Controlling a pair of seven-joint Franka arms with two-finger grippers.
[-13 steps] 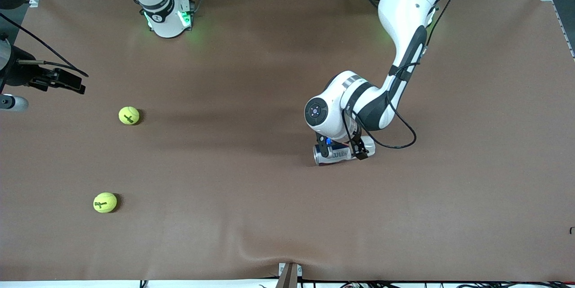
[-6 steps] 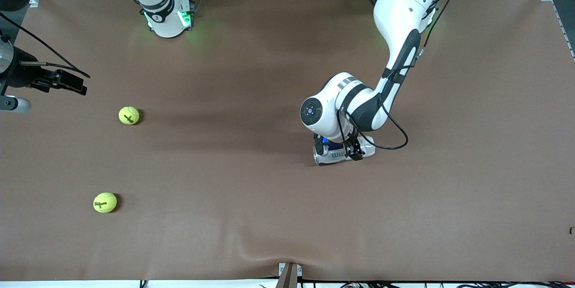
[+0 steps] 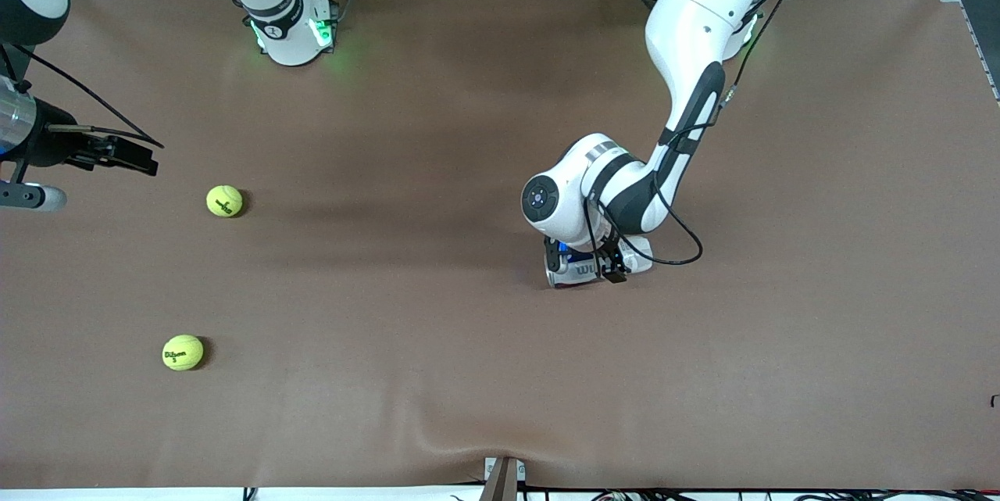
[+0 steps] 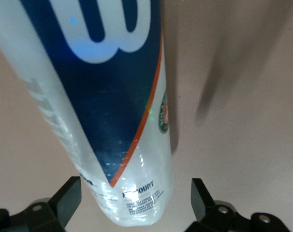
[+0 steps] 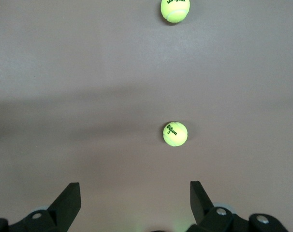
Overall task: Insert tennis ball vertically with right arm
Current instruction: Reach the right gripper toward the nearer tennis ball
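Two yellow tennis balls lie toward the right arm's end of the table: one and one nearer the front camera. My right gripper hangs open and empty in the air at that end of the table, apart from both balls. A clear tennis-ball can with a blue label lies on its side mid-table. My left gripper is down over it, open, one finger on each side with gaps to the can.
The brown table cover has a small ridge at its front edge. The right arm's base stands at the back. The left arm's forearm slants over the table above the can.
The left wrist has drawn in over the can and hides more of it. The right gripper has drifted a little toward the balls. Balls and can have not moved.
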